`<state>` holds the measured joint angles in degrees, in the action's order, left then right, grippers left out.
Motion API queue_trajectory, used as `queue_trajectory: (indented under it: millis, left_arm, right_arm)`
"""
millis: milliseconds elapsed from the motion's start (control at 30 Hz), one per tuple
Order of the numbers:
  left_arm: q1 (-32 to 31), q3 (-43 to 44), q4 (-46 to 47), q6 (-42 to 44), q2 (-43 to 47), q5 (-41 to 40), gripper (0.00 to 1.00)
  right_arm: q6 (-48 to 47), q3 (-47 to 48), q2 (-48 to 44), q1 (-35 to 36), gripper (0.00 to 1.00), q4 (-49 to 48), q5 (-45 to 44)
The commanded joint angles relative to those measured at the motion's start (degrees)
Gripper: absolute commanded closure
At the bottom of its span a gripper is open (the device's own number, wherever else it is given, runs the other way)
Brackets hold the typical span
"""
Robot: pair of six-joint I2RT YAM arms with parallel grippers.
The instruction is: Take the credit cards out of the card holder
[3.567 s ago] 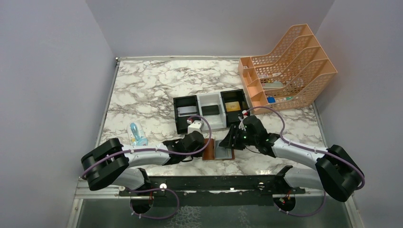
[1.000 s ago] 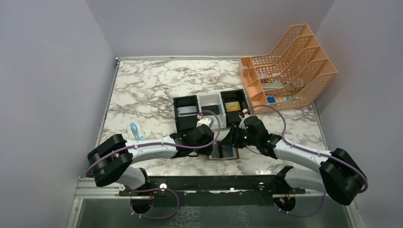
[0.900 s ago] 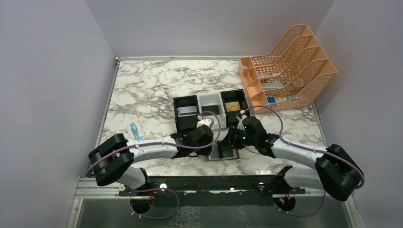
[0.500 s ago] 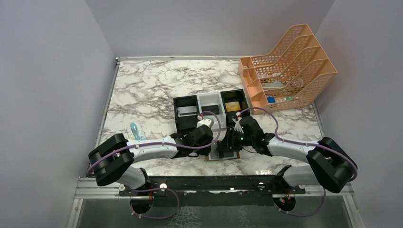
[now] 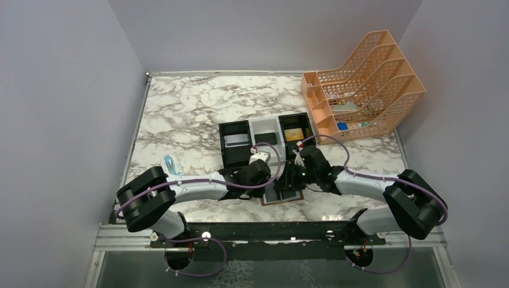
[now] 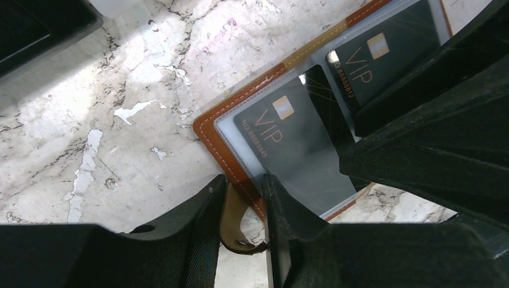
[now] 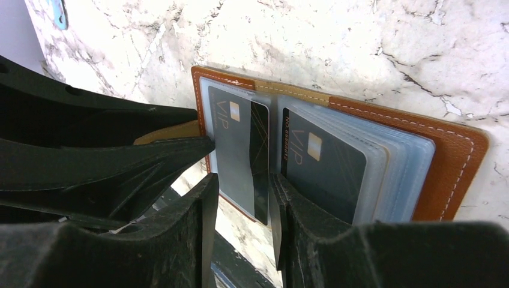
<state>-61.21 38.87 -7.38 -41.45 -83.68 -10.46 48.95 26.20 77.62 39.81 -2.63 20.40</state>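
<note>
Open wider than before, the left gripper (image 6: pixel 243 186) pinches the card holder (image 7: pixel 456 162). The right gripper (image 7: pixel 243 180) has moved onto a dark card (image 7: pixel 240 141); its hold is unclear.

two dark cards (image 7: pixel 231 138) (image 7: pixel 324 168), one card holder (image 7: pixel 456 162)

Top view: fixed camera high above and behind the card holder (image 5: pixel 282 195), tilted down across the whole table (image 5: pixel 192 108). It is far off, so the holder looks small, just below centre.
Left wrist view: very close above the card holder (image 6: pixel 300 120), from its left side, facing down and rightward.
Right wrist view: equally close above the card holder (image 7: pixel 456 168), from its right side, facing down and leftward.
Shared: all three show the open holder and the marble just beside it.
</note>
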Motion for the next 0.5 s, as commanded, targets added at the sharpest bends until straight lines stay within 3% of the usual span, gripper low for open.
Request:
queue_trajectory:
  millis: [0, 467]
  left_arm:
    - [-0.32, -0.87, 0.81, -0.11, -1.32, -0.46, 0.7]
    - [-0.66, -0.64, 1.14, 0.06, -3.15, -0.22, 0.73]
  right_arm:
    - [-1.19, 0.92, 0.52, 0.35, 0.64, 3.18, -3.45]
    - [-0.39, -0.31, 0.99, 0.31, 0.68, -0.76, 0.54]
